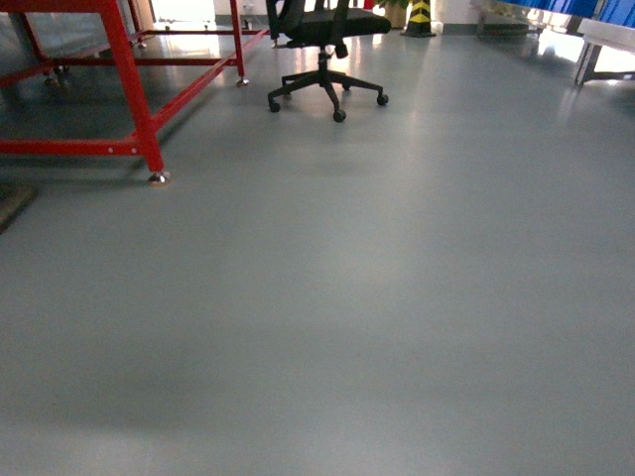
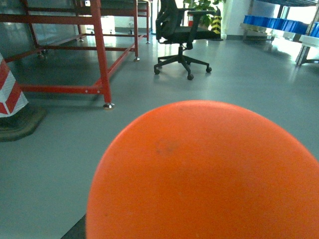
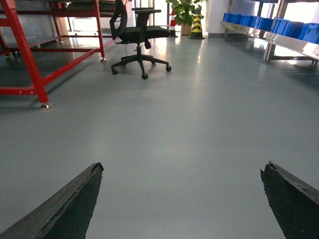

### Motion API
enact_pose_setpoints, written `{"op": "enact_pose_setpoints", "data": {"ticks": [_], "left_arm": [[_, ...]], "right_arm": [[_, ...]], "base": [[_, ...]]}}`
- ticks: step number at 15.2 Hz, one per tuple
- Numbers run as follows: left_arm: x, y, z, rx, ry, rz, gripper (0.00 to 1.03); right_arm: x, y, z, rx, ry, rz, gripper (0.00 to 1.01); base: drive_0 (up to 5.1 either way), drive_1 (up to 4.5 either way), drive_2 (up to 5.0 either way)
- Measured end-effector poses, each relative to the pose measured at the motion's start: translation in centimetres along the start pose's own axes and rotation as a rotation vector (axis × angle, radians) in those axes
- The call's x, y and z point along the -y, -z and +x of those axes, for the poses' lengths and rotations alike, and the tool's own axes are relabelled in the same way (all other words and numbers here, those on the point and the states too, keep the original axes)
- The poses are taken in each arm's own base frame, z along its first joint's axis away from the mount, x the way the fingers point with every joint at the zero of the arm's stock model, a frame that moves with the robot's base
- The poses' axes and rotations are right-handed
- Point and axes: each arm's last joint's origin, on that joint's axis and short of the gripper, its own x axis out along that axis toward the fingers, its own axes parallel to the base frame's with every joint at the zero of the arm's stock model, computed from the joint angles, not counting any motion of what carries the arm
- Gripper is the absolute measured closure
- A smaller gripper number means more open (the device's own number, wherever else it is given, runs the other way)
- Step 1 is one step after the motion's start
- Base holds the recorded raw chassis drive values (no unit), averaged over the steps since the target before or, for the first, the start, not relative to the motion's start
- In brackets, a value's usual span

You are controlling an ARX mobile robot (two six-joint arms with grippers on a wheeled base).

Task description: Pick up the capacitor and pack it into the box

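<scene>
Nowhere in these three views do the capacitor or the peach-pink packing box appear, so I cannot say which way either lies from my grippers, how the capacitor's long axis runs, or which arm is nearer; my judgement is that the base must find the workstation before any pick.

My right gripper [image 3: 182,199] stands wide apart, its two dark fingertips [image 3: 65,206] at the lower corners of the right wrist view with only bare grey floor [image 3: 189,129] between them.

My left gripper is closed on an object: a smooth, rounded orange surface [image 2: 209,174] fills the lower part of the left wrist view. It is held, not merely sitting before the lens.

The head view shows neither arm, but floor, the red steel table frame [image 1: 134,84] at left and the black wheeled office chair [image 1: 322,50] beyond. The left wrist view alone adds a red-and-white striped traffic cone [image 2: 11,94] at its left edge; all three views show blue plastic bins on a metal shelf [image 3: 279,27] along the right wall.
</scene>
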Motion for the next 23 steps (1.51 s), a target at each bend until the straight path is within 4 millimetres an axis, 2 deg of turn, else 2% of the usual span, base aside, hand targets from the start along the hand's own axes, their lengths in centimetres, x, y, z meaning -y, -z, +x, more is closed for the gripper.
{"op": "enact_pose_setpoints", "data": {"ticks": [23], "left_arm": [[-0.01,-0.01,0.0,0.002,-0.003,0.0,0.59]], "right_arm": [[0.0,-0.06,0.0,0.006,0.0,0.0,0.03]], "base": [[-5.0,2.41,2.4]]}}
